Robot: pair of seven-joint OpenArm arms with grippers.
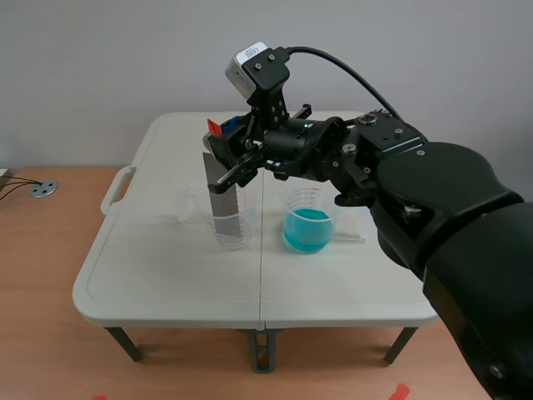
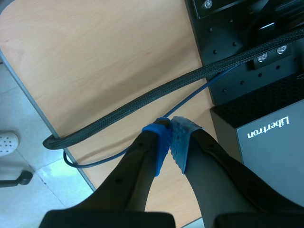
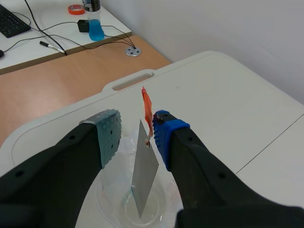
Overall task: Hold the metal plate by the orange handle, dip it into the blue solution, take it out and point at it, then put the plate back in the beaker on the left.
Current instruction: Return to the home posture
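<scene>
A grey metal plate (image 1: 223, 200) (image 3: 145, 175) stands upright in a clear empty beaker (image 1: 232, 233) (image 3: 111, 202) left of the table's middle. Its orange handle (image 1: 215, 127) (image 3: 147, 110) sticks up at the top. My right gripper (image 1: 231, 157) (image 3: 135, 133) is open around the plate's top. The handle lies close against the blue-padded finger (image 3: 164, 135), and the grey pad (image 3: 108, 133) stands apart from it. A beaker of blue solution (image 1: 307, 222) stands to the right. My left gripper (image 2: 169, 127) is shut on nothing, over a wooden surface away from the table.
A second clear vessel (image 1: 190, 204) stands left of the plate's beaker, and a thin clear rod (image 1: 350, 237) lies right of the blue beaker on the white table (image 1: 166, 275). A braided cable (image 2: 156, 95) and a black box (image 2: 266, 137) lie ahead of the left gripper.
</scene>
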